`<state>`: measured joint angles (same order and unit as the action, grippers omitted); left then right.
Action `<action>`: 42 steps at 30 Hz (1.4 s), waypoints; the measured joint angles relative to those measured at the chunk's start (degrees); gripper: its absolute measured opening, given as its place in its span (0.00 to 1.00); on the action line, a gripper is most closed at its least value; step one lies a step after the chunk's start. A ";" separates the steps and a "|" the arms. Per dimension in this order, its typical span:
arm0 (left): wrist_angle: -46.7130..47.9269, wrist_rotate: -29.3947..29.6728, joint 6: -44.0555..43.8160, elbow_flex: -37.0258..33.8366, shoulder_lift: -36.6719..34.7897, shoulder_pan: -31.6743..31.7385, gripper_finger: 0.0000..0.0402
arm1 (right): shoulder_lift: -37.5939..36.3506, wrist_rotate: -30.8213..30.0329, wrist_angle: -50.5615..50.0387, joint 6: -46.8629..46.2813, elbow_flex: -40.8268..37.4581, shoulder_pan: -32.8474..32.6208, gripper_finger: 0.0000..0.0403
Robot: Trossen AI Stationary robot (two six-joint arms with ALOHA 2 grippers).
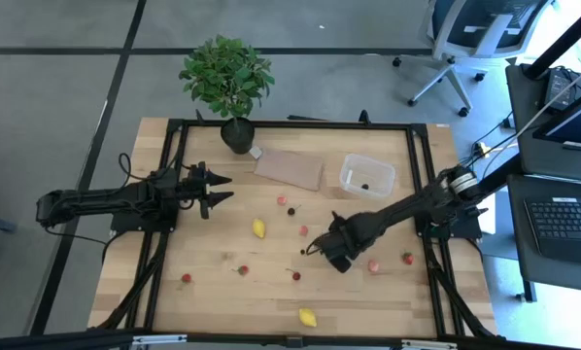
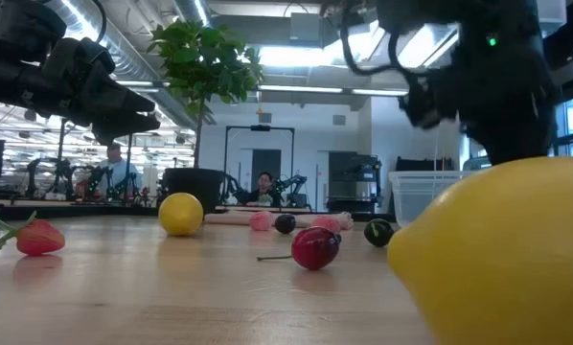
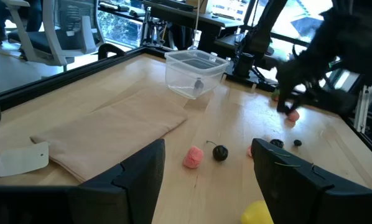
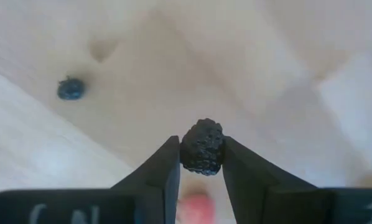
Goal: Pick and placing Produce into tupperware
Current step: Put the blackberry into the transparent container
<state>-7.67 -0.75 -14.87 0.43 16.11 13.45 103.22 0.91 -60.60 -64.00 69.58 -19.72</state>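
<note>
Nearest to us in the low view, a yellow lemon (image 2: 502, 254) fills the corner of the table (image 1: 213, 292), and it lies by the front edge in the high view. Farther in, we see the right gripper (image 4: 200, 163) low over the middle of the table, its fingers pinching a dark, bumpy berry (image 4: 202, 147), with a small blue berry (image 4: 70, 88) on the wood just beyond and a pink berry (image 1: 373, 265) just beside the gripper. Around it we find scattered red berries and a second lemon (image 1: 259, 228). The left gripper (image 1: 221, 189) hovers at the left side of the table, fingers spread and holding nothing. Farther back, the clear tupperware (image 1: 366, 176) stands beside a brown sheet (image 1: 289, 167), one dark piece inside it, and a potted plant (image 1: 227, 83) sits at the far edge.
</note>
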 joint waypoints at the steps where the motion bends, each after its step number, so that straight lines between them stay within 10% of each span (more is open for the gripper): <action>1: 0.00 0.00 0.00 0.00 0.00 0.00 0.58 | -1.61 -0.22 -1.08 0.01 0.00 0.85 0.27; 16: -0.02 0.20 3.05 0.00 -0.01 0.02 0.58 | -24.92 -7.70 -13.11 1.46 0.13 23.94 0.26; 29: -0.06 1.81 8.02 0.00 -0.01 0.02 0.58 | -14.11 -8.69 -4.63 11.60 0.13 40.58 0.27; 42: -0.06 1.79 8.04 0.00 -0.01 0.02 0.58 | -3.35 -6.27 -2.22 15.39 0.13 43.62 0.28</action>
<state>-7.73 1.04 -6.83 0.43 16.10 13.47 99.87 -5.35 -62.83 -48.61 69.71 23.90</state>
